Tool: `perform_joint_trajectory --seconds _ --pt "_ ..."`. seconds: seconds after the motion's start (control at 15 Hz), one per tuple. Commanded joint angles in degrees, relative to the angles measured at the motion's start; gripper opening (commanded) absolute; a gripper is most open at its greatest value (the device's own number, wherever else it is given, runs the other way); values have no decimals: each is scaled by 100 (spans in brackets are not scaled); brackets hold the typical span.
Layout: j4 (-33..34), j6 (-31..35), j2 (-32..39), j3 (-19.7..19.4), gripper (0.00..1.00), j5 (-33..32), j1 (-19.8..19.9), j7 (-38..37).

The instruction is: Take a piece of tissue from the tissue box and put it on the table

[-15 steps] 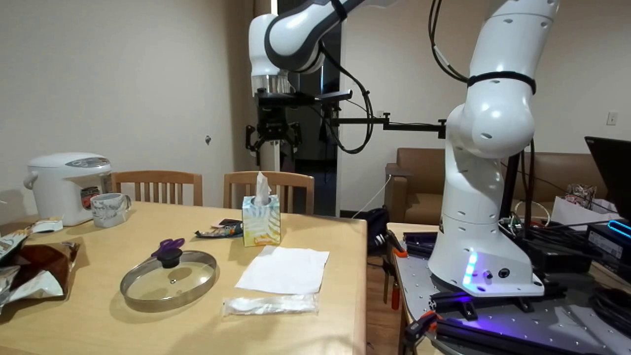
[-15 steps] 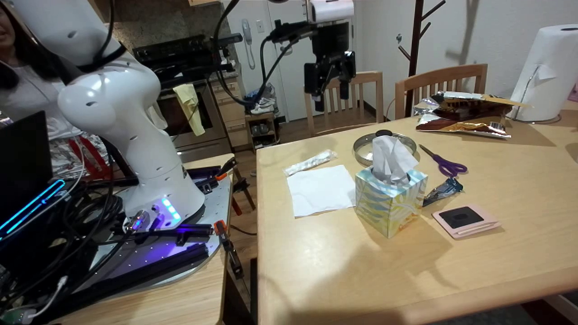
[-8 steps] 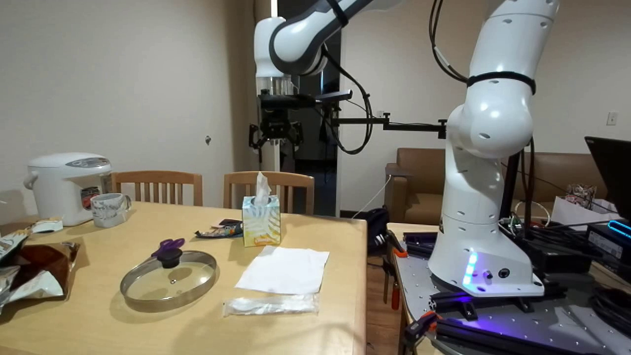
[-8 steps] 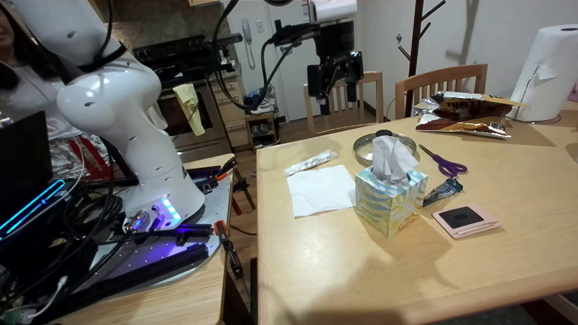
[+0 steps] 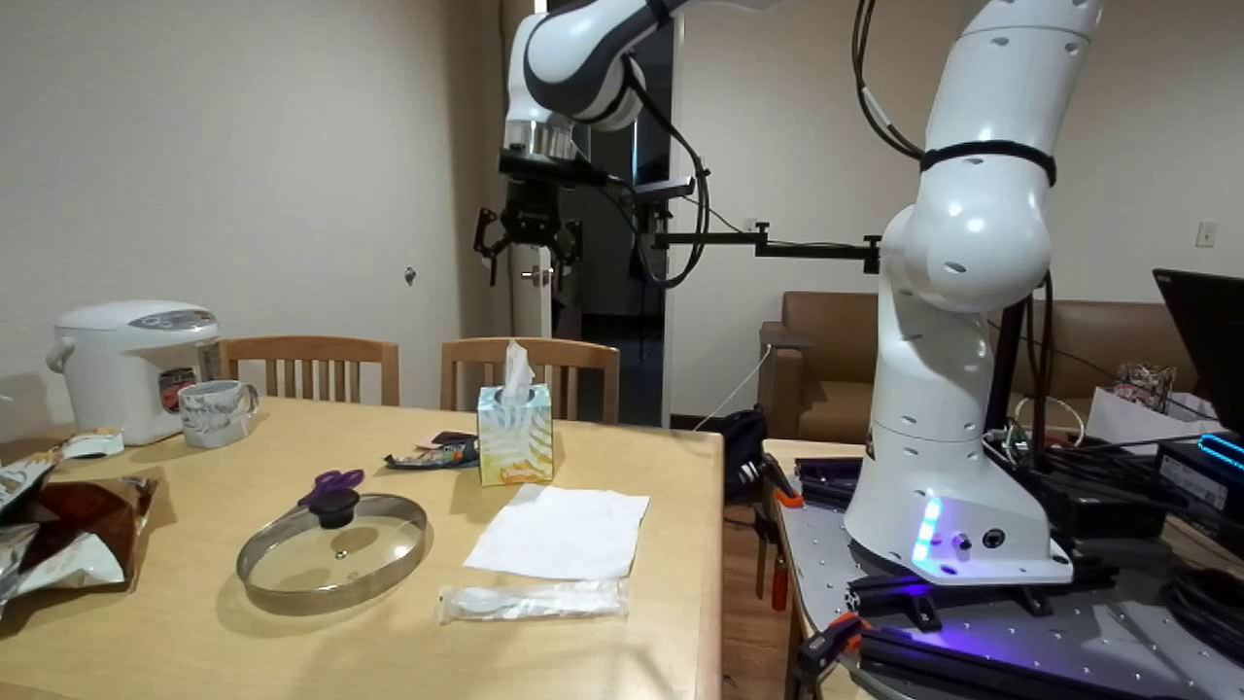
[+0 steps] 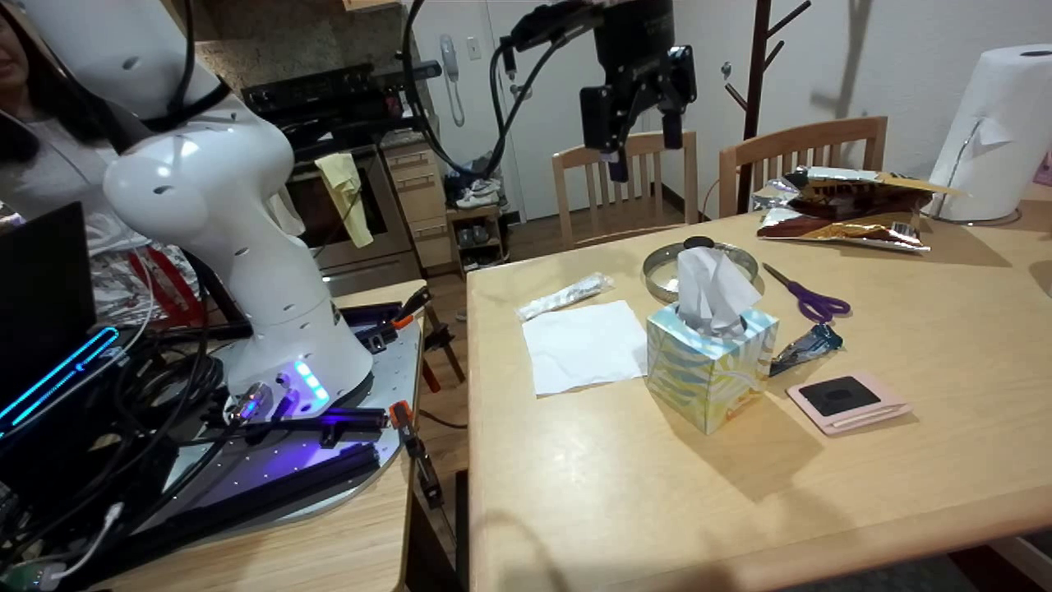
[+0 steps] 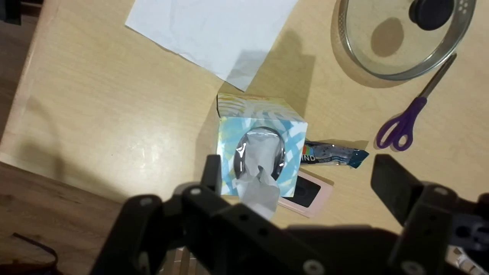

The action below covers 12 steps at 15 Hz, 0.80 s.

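The bar wrapper (image 7: pixel 333 154) reads "IND" — white letters, in the wrist view.

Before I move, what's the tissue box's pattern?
The tissue box: blue, yellow and white streaks, clearest in an exterior view.

A black-knobbed glass lid (image 5: pixel 292 564) lies knob up, with purple-handled scissors (image 7: pixel 419 102) just beside it; whether their blade tips touch its rim is unclear. A clear plastic packet (image 5: pixel 535 602) lies nearby, and a snack wrapper (image 7: pixel 332 153) showing the letters IND sits near a pink card holder (image 6: pixel 851 403). In an exterior view, a patterned mug (image 5: pixel 216 416) stands just beside a white rounded appliance (image 5: pixel 126 374), with 2 wooden chairs (image 5: pixel 311 348) behind. A shiny brown bag (image 6: pixel 855 201) lies just beside an upright paper towel roll (image 6: pixel 998 107), a yellow towel (image 6: pixel 343 196) hangs on an oven (image 6: pixel 386 218), and a person (image 6: pixel 49 177) is partly hidden.
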State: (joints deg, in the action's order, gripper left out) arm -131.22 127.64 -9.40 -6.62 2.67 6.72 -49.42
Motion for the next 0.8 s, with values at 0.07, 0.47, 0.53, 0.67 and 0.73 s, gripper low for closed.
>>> perform_joint_trajectory --seconds 0.07,0.47,0.53,0.67,0.73 --pt "58 -27 8 49 100 130 83 74" --pt "243 248 223 525 100 -678 -29 -779" --pt "280 225 291 617 100 -1032 0 -1106" --pt "387 22 419 682 100 -1600 31 -1585" --pt "410 -53 474 670 100 -1794 25 -1754"
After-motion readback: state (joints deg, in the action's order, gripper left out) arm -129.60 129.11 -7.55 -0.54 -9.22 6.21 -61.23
